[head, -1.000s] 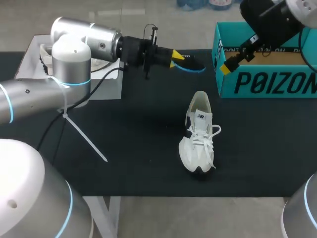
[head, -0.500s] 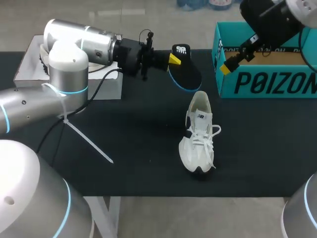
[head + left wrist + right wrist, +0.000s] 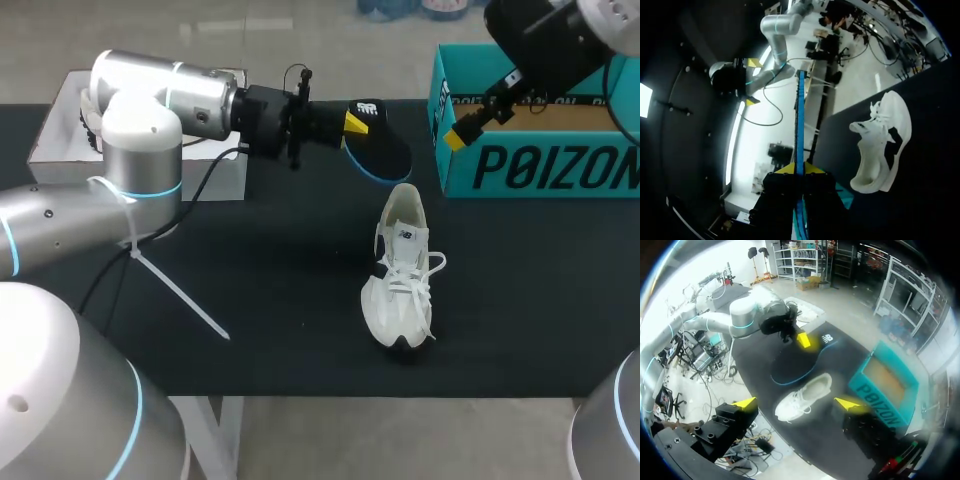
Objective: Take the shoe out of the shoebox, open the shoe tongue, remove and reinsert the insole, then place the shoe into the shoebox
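Observation:
A white laced shoe point(image 3: 403, 270) lies on the black table, toe toward the front edge and heel opening toward the back. My left gripper point(image 3: 345, 124) hangs above the table behind the shoe, shut on the heel end of a black insole point(image 3: 380, 148) with a blue rim. The insole slants down toward the shoe's heel. In the left wrist view the insole point(image 3: 800, 115) shows edge-on between the pinched fingers, and the shoe point(image 3: 883, 145) lies beside it. The teal shoebox point(image 3: 545, 165) stands at the back right. My right gripper point(image 3: 796, 403) is open, high over the shoebox's left end.
A white box point(image 3: 55, 125) with another shoe in it sits at the back left under my left arm. The left arm's cable and a white tie point(image 3: 180, 290) hang over the table's left part.
My left wrist has rolled, so the insole went from being nearly edge-on in the head view to showing its face and slanting down toward the shoe. The right arm and the shoe have not moved.

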You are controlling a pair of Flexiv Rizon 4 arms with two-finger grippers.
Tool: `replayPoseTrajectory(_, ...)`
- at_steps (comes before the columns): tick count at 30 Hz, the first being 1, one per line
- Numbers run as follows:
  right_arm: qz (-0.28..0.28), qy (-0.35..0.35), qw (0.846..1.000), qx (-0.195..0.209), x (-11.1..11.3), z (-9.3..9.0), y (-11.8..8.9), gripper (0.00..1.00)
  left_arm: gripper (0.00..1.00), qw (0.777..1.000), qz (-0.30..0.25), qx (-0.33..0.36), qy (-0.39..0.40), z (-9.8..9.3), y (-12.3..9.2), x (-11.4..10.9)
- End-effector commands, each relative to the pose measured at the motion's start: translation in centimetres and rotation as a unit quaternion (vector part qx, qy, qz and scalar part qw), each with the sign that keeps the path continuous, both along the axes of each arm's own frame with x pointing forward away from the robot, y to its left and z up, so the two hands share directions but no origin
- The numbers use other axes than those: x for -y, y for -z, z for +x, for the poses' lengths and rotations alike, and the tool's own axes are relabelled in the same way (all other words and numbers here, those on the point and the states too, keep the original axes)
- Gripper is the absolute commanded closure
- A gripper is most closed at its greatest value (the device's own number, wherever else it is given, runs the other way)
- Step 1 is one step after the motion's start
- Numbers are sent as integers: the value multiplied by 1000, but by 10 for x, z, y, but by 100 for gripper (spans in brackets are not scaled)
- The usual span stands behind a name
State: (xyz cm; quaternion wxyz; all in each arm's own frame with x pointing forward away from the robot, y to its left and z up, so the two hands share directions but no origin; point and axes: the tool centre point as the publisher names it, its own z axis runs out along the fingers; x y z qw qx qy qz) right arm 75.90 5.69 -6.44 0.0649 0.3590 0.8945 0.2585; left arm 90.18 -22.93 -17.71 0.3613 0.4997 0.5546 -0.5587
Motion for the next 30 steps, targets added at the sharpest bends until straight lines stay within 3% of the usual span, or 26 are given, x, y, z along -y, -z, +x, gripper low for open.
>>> replayPoseTrajectory(1,-1,1,1000,-1,-1,1,1,0,100,1000,-1,1,-1,-1,1,0)
replayPoseTrajectory(7,-1,1,1000,-1,-1,1,1,0,100,1000,-1,1,-1,-1,1,0)
replayPoseTrajectory(8,-1,1,1000,-1,-1,1,1,0,100,998,-34,56,-6,-2,-7,2)
replayPoseTrajectory(11,-1,1,1000,-1,-1,1,1,0,100,986,-9,169,2,-12,-11,-1)
replayPoseTrajectory(12,-1,1,1000,-1,-1,1,1,0,100,980,-35,194,17,-17,-10,0)
replayPoseTrajectory(16,-1,1,1000,-1,-1,1,1,0,100,961,-57,269,43,-31,0,-2)
replayPoseTrajectory(23,-1,1,1000,-1,-1,1,1,0,100,931,-42,357,59,-44,10,-8)
replayPoseTrajectory(30,-1,1,1000,-1,-1,1,1,0,100,917,-39,394,42,-30,4,-12)
